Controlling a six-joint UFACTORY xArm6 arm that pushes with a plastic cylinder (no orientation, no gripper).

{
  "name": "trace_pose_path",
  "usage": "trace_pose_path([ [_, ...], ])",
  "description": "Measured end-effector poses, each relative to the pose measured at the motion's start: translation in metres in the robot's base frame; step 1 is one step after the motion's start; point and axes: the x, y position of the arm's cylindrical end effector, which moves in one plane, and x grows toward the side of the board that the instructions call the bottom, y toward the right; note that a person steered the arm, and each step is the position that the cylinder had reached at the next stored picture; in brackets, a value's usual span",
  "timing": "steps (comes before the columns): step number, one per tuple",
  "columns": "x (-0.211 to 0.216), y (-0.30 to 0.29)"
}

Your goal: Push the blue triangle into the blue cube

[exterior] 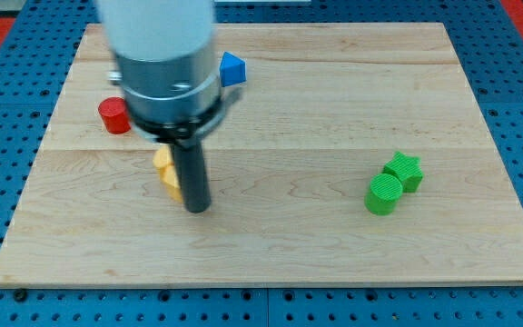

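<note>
One blue block (233,69) shows near the view's top, just right of the arm's body, which hides its left part. It is the triangle, not the cube. No second blue block shows; the arm's wide grey body (166,77) covers the board around there. My tip (196,209) rests on the board well below the blue block. It is right beside the lower yellow block, at that block's right.
Two yellow blocks (164,173) lie stacked in the view just left of the rod. A red cylinder (113,116) sits at the left. A green star (404,170) and a green cylinder (384,193) touch at the right. The wooden board (334,109) lies on a blue pegboard.
</note>
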Motion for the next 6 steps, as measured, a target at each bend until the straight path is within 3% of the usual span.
trace_pose_path([
  [1, 0.000, 0.061],
  [2, -0.049, 0.083],
  [4, -0.184, 0.097],
  [6, -0.214, 0.075],
])
